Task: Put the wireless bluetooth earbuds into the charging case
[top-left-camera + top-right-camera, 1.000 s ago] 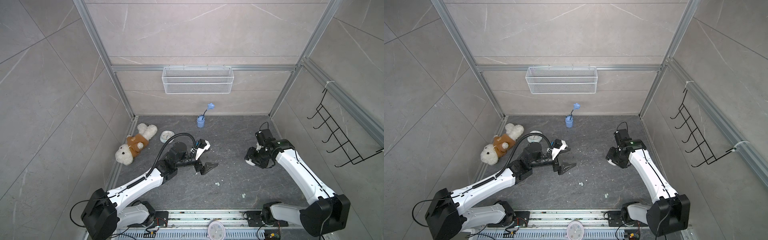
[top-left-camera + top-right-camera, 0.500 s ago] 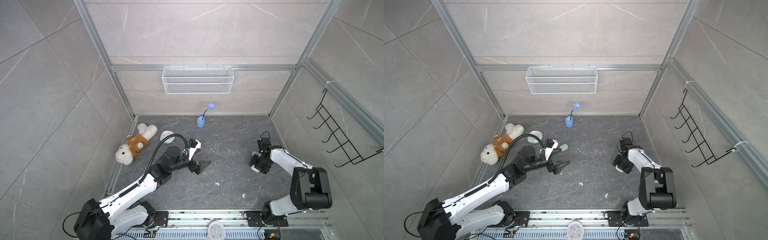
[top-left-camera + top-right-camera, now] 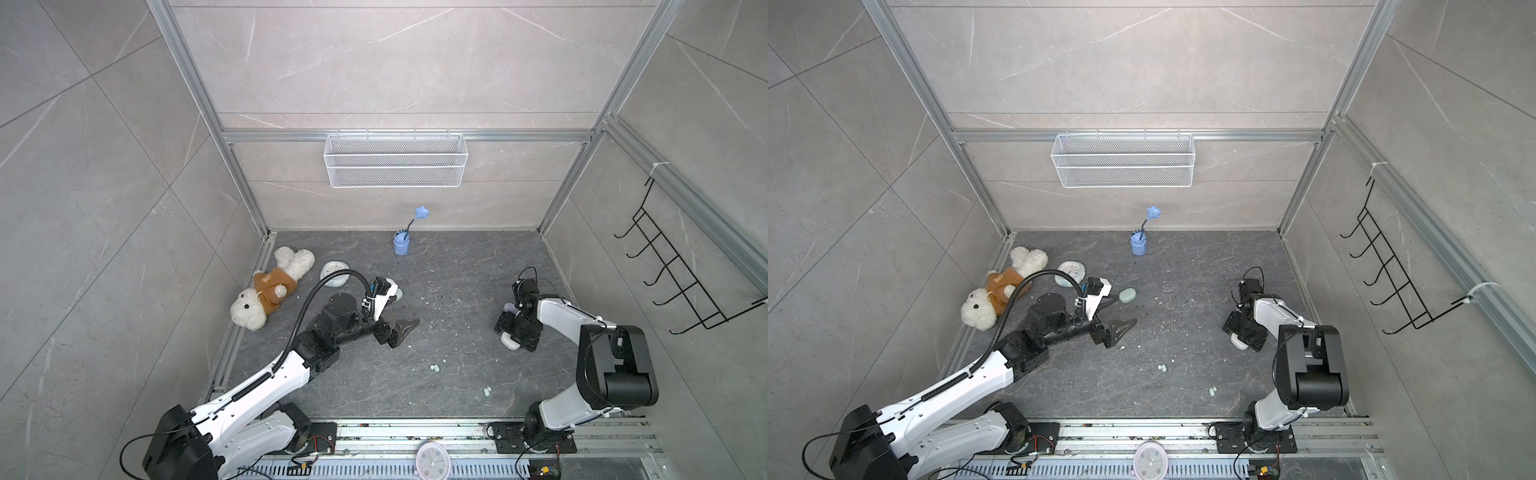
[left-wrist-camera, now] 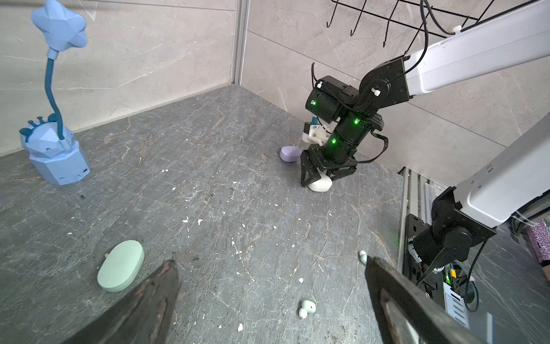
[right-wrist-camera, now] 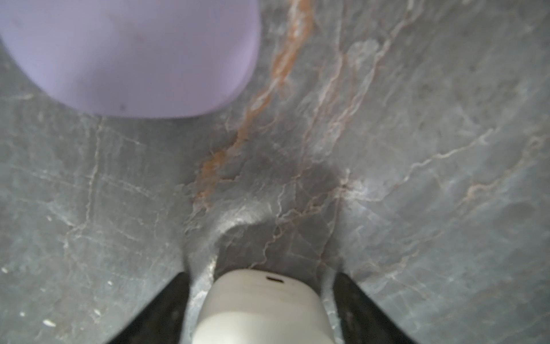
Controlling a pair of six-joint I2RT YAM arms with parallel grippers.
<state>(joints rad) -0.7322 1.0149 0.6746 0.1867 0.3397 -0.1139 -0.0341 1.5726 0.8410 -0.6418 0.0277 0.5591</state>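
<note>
Centring is the thing to get right here. The right gripper [image 4: 320,178] stands over the white charging case [image 5: 262,309] with its jaws open and straddling it. In the right wrist view a strip of bare surface [image 5: 387,149] shows on each side of the case, so nothing is gripped. The case lies flat and looks closed at the lower middle of that frame, with the lavender case [image 5: 128,56] close by at the upper left.

If the aim is to lift the white case, I would close evenly on opposite sides, low on the body, so the lid stays free to open. A skewed pinch could let the smooth, rounded shell slip out, or nudge it into the lavender one.

The left gripper [image 4: 269,265] hovers with its jaws wide and empty. Two mint green earbuds [image 4: 306,308] lie loose on the surface in the left wrist view. One is at the lower middle and the other is just beside the finger at the lower right, both well apart from the mint case [image 4: 120,269] at the lower left. I cannot make out any white or lavender buds.
</note>
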